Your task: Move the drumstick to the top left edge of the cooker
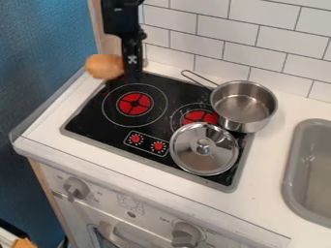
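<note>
Holds the drumstick (103, 66) in the black tool (133, 75), closed around its right end, with the rounded orange-brown part sticking out to the left. Has both at the upper left, by the top left corner of the cooker (87, 121). Cannot tell about contact between drumstick and bench (271, 160).

Shows 2 red burners on the black cooker: a left burner (135, 103) in full view and a right burner (199, 116) partly covered. Also shows 2 red dials (146, 142) near the front edge.

At the cooker's right side, partly beyond its edge, has an upright steel pot (242, 104), with a thin handle pointed to the upper left. Just in front, has a round steel lid (203, 148), knob up, over the right front part of the cooker. Farther right, set into the bench, has a grey sink (290, 179). Behind, has a white tiled wall (271, 38).
</note>
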`<state>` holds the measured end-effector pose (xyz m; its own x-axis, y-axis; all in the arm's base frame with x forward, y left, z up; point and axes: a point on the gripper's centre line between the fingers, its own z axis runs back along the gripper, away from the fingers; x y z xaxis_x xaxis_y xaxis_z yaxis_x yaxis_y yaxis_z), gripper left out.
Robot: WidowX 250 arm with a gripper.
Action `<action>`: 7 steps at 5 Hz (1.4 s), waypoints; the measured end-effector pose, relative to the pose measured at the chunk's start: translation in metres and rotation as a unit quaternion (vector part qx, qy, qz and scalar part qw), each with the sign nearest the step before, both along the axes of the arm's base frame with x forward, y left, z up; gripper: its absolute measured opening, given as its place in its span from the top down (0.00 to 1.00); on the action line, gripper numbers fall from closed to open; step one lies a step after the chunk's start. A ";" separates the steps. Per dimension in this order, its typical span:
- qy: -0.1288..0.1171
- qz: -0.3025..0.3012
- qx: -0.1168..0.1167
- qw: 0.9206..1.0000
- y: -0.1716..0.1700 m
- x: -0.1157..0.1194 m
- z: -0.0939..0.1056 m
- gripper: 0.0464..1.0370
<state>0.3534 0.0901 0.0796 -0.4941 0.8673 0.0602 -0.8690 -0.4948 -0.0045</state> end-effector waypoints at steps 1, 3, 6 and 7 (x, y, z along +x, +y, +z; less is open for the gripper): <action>0.006 -0.112 0.027 0.993 -0.009 0.016 -0.007 0.75; 0.026 -0.155 0.036 0.987 -0.013 0.041 -0.036 0.75; 0.054 -0.143 0.026 0.988 -0.006 0.046 -0.065 0.75; 0.052 -0.149 0.022 0.987 -0.008 0.047 -0.066 0.75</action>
<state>0.4002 0.0825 0.0139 -0.2076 0.9685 0.1376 -0.9727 -0.2193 0.0762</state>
